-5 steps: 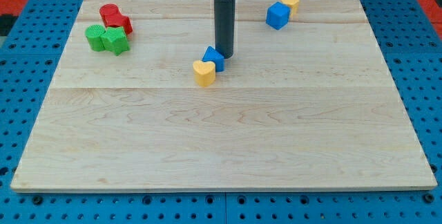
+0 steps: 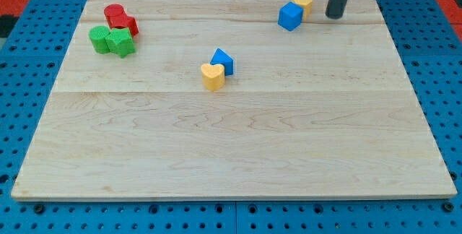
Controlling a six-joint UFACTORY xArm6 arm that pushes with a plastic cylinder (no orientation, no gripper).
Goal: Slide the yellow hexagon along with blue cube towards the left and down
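The yellow hexagon (image 2: pixel 303 3) lies near the board's top right, touching the blue cube (image 2: pixel 290 16) just below and left of it. My tip (image 2: pixel 335 16) stands a little to the right of the yellow hexagon, apart from it. The rod rises out of the view's top.
A yellow heart-shaped block (image 2: pixel 212 76) and a small blue block (image 2: pixel 223 61) touch near the board's middle. Two red blocks (image 2: pixel 120 19) and two green blocks (image 2: pixel 112 40) cluster at the top left. The wooden board (image 2: pixel 231 154) lies on a blue pegboard.
My tip has left the small blue block at the middle and moved up and right, to beside the yellow hexagon. No block has moved.
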